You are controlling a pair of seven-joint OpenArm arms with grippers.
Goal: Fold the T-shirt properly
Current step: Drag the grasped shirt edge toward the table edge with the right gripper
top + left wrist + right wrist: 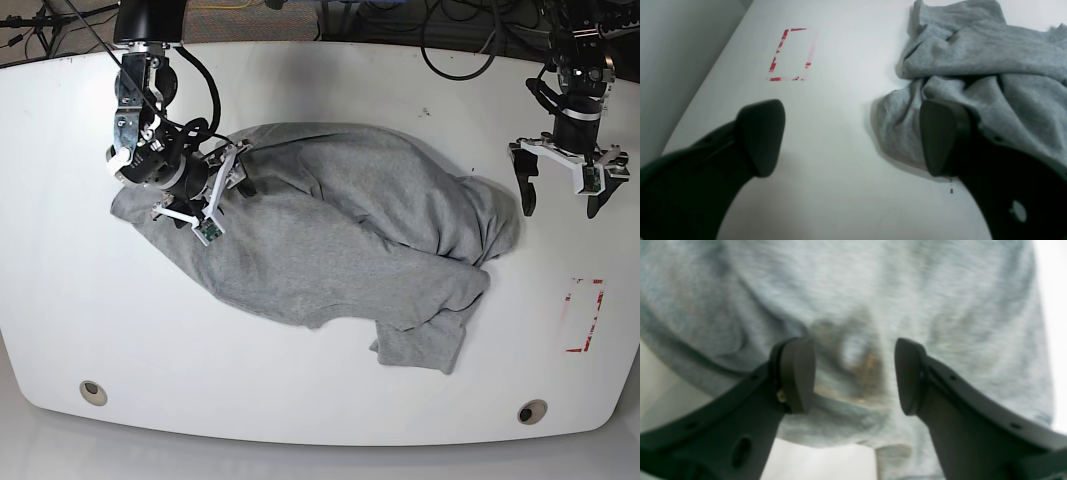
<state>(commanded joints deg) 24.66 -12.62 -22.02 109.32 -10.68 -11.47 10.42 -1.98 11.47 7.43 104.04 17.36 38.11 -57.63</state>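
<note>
The T-shirt [340, 235] lies crumpled, light grey, across the middle of the white table [320, 90], with no lettering showing. My right gripper [225, 190] hovers open over its left part. In the right wrist view its fingers [796, 373] straddle blurred grey cloth [853, 306] bearing a faint brownish mark, with nothing pinched. My left gripper [560, 205] stands open just right of the shirt's right edge. In the left wrist view, the left gripper [850, 140] shows bare table between its fingers, and the T-shirt [973, 66] bunches by the right finger [940, 136].
A red tape rectangle [583, 315] marks the table near its right edge, also visible as a red tape rectangle [791, 55] ahead of the left gripper. Two round holes [92, 392] [532, 411] sit near the front edge. Cables [450, 40] run along the back.
</note>
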